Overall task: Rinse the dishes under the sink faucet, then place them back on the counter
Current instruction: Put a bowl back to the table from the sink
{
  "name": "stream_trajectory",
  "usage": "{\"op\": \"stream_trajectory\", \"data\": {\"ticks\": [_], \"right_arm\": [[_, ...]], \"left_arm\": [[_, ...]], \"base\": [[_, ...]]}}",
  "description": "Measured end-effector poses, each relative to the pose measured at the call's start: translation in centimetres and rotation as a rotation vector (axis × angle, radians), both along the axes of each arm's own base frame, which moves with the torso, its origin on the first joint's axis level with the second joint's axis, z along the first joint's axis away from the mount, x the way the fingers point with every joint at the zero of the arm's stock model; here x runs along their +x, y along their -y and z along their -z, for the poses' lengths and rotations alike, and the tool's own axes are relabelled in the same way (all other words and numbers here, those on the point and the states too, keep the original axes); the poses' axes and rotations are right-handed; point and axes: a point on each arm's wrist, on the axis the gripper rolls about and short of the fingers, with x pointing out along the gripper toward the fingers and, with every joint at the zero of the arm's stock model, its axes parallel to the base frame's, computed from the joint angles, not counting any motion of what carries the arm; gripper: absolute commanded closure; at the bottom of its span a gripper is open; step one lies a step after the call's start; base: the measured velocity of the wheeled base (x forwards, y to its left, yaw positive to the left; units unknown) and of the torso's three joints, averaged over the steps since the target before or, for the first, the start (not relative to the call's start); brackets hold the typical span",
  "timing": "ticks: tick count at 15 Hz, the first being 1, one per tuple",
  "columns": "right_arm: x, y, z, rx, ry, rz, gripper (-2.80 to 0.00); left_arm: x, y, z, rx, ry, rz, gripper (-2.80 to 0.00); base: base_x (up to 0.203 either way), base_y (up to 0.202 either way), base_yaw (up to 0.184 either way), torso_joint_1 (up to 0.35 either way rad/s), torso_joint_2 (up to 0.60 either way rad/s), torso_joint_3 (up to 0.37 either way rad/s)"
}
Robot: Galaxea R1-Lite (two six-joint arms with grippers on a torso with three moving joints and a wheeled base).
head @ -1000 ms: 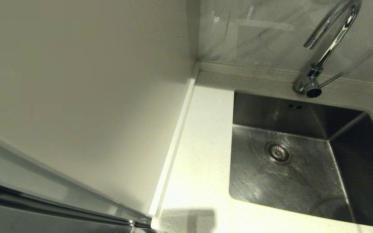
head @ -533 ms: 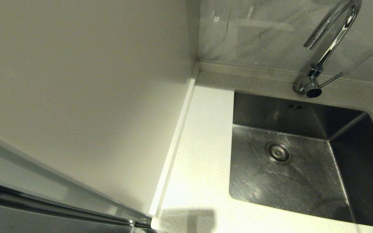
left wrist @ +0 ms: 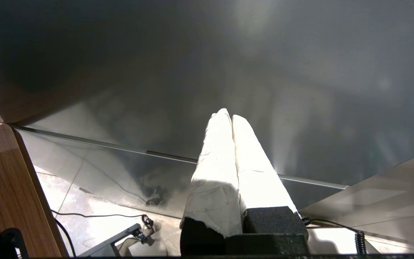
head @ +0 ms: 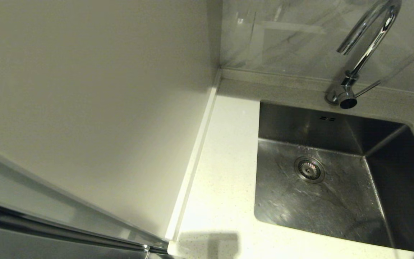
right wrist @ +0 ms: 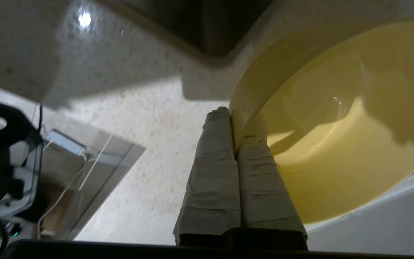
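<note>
Nothing shifted in head view since a second ago: steel sink (head: 322,194) empty, tall chrome gooseneck faucet (head: 363,54) dry.
Right pincer (right wrist: 234,113) clenched on yellow-green round bowl's (right wrist: 340,122) rim, above speckled off-white table (right wrist: 149,118); left pincer (left wrist: 227,115) parked, closed empty. Rinsing seemingly not yet begun.

A home-style kitchen: a steel sink (head: 322,201) with a round drain strainer (head: 309,169) is sunk into a pale speckled counter (head: 221,180), a chrome gooseneck faucet (head: 363,54) stands behind it, and a marbled backsplash (head: 286,39) meets a plain wall (head: 95,100) in the corner.
</note>
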Motion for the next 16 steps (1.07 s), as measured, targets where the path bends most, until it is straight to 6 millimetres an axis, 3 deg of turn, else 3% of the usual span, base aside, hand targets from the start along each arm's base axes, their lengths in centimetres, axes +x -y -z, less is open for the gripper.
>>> {"op": "stream_trajectory", "data": {"ticks": [7, 12, 13, 16], "right_arm": [[1.9, 1.8, 0.9, -0.112, 0.097, 0.038, 0.00], [2.3, 2.2, 1.4, -0.113, 0.099, 0.035, 0.00], [2.3, 2.3, 1.4, -0.120, 0.103, 0.033, -2.80], [2.5, 2.3, 1.3, -0.132, 0.118, 0.030, -2.80]], "left_arm": [[0.0, 0.0, 0.0, 0.000, 0.000, 0.000, 0.00], [0.0, 0.0, 0.0, 0.000, 0.000, 0.000, 0.00], [0.0, 0.0, 0.0, 0.000, 0.000, 0.000, 0.00], [0.0, 0.0, 0.0, 0.000, 0.000, 0.000, 0.00]], "base": [[0.000, 0.000, 0.000, 0.000, 0.00, 0.000], [0.000, 0.000, 0.000, 0.000, 0.00, 0.000], [0.000, 0.000, 0.000, 0.000, 0.00, 0.000], [0.000, 0.000, 0.000, 0.000, 0.00, 0.000]]}}
